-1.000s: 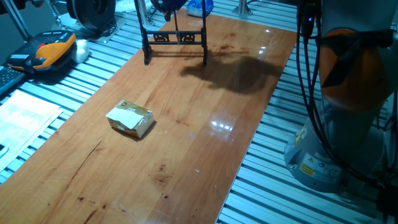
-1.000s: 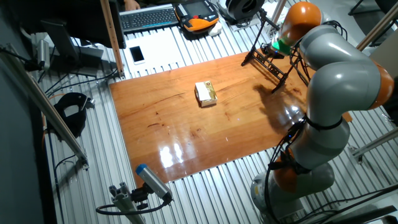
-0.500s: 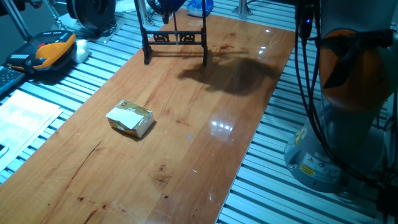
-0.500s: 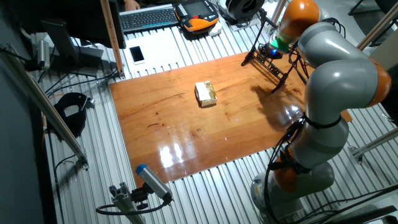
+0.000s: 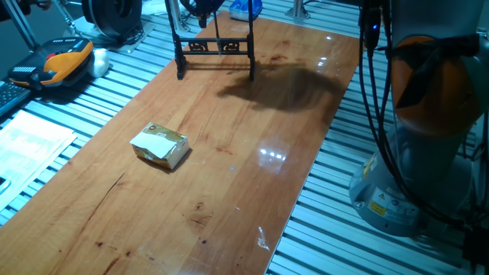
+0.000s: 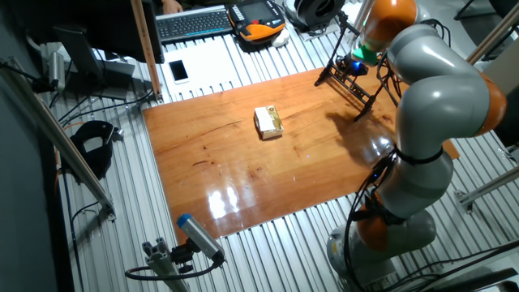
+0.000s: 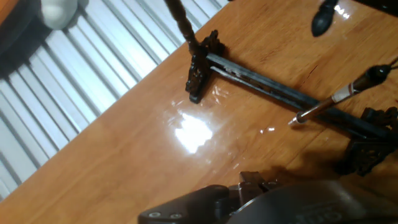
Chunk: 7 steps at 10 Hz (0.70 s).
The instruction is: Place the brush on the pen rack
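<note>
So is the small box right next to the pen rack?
No, the box lies mid-table on its own, well apart from the pen rack at the far end.

brush: thin reddish-brown shaft, pale band, dark pointed tip, hanging in the pen rack, across its lower bar | pen rack: black carved frame, upright on two footed legs, seen from above in hand view

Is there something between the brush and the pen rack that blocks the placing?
Nothing visible does. In the hand view the brush already hangs in the pen rack; only bare table is around them.
</note>
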Motion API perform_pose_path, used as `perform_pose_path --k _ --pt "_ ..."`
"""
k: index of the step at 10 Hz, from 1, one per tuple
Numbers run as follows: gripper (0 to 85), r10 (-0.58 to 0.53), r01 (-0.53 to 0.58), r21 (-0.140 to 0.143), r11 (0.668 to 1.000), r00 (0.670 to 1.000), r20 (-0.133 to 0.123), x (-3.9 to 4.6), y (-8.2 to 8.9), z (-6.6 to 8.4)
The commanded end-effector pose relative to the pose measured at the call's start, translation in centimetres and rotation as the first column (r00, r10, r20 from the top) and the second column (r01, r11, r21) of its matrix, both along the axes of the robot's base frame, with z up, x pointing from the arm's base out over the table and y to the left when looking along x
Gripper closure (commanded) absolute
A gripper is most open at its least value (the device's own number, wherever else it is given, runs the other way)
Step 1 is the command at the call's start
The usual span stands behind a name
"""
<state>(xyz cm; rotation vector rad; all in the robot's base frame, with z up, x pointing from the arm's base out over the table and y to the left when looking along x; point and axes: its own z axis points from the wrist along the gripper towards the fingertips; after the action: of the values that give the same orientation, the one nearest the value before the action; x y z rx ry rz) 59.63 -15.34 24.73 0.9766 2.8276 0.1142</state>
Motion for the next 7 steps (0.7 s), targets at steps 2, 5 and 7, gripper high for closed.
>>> perform_pose_path --k 2,5,7 --pt "85.0 0.021 -0.021 -0.001 1.000 1.000 -0.014 -0.02 0.00 0.10" --pt "85.0 0.038 -0.038 -0.001 0.999 0.999 -0.027 -0.16 0.05 0.40" --pt "85.0 0.047 -0.047 0.001 0.999 0.998 -0.030 -0.21 0.12 0.39"
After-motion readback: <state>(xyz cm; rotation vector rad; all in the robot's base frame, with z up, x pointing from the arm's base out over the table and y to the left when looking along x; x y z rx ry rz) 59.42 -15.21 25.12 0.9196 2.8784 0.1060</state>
